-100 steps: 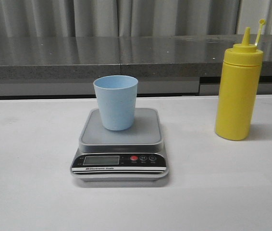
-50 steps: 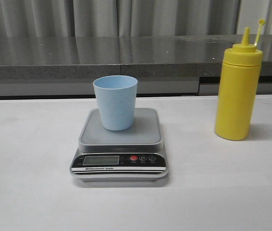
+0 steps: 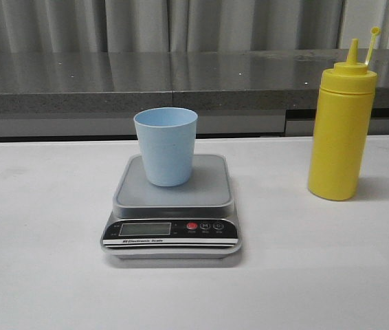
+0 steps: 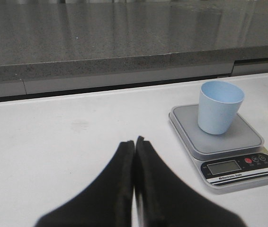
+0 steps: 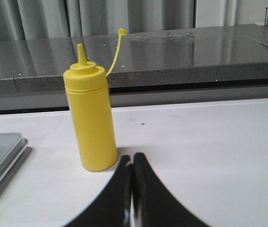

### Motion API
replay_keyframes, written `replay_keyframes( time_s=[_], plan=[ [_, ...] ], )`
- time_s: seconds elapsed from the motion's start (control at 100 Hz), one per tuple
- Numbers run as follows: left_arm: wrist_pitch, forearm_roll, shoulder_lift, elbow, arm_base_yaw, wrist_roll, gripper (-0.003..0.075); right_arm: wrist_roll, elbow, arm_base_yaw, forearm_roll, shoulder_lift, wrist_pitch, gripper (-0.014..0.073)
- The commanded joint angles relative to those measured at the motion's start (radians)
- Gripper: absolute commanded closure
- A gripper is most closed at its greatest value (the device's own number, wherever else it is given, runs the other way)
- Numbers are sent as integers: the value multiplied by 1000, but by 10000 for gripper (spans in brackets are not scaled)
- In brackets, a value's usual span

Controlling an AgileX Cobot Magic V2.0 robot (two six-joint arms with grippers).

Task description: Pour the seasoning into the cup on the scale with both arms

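Black left gripper (image 4: pixel 134 142) and right gripper (image 5: pixel 132 157) — jaws pressed together, empty, blue cup (image 3: pixel 165 146) upright on scale (image 3: pixel 172 206)

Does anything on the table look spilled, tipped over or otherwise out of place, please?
Nothing stands out. The cup stands upright on the scale, and the seasoning bottle stands upright on the table to its right, its cap off the nozzle. No spills show. Both grippers' fingers are closed and empty.

I see a white table (image 3: pixel 43 275) carrying the scale (image 3: pixel 171 213) near its middle and the yellow seasoning bottle (image 3: pixel 340 130) standing upright, well apart, far right.
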Motion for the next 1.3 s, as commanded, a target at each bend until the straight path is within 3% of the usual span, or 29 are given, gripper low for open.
replay_keyframes(
  time_s=[0.0,0.72,0.85,1.11,1.29],
  plan=[
    [-80,-19,11,-25,2,-9,741,-2,-17,-8,-1,-25,-105,662],
    [-80,-19,11,-22,2,-9,741,-2,-17,-8,-1,-25,-106,662],
    [-87,35,6,12,2,-9,741,-2,-17,-8,-1,-25,-106,662],
    [-374,152,-61,181,78,-95,741,-2,-17,-8,-1,-25,-105,662],
    [-468,152,-150,326,121,-96,741,-2,-17,-8,-1,-25,-105,662]
  ],
)
